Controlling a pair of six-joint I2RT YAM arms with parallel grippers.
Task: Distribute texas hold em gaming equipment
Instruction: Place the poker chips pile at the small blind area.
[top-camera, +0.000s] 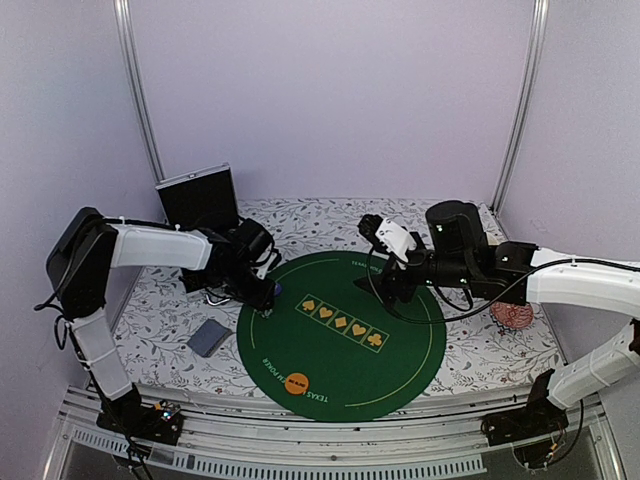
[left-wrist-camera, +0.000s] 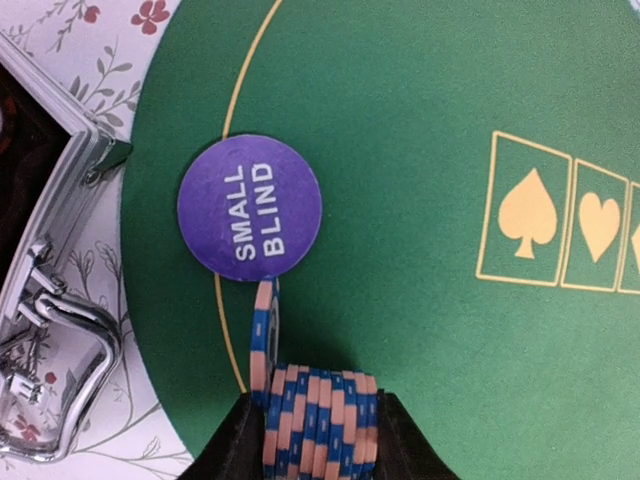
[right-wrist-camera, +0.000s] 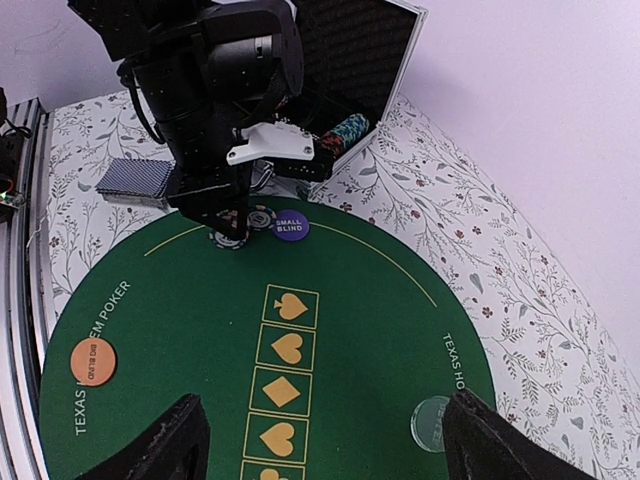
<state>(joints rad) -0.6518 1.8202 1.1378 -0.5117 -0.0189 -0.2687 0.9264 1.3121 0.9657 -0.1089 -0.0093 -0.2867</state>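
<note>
Around a sideways chip stack (left-wrist-camera: 320, 410) at the bottom centre of the left wrist view, the left gripper (left-wrist-camera: 315, 445) is loosening on its end faces, just below one purple Small Blind disc (left-wrist-camera: 249, 207) at the left edge of the green mat (left-wrist-camera: 400, 120). Chips look rigid, smooth and likely to slide apart; one pokes forward, so end-to-end squeezing seems safest. The right gripper (right-wrist-camera: 320, 440) hangs wide apart, empty. Also visible: one orange disc (right-wrist-camera: 93, 361), one clear disc (right-wrist-camera: 432, 424), one card deck (right-wrist-camera: 135, 180).
</note>
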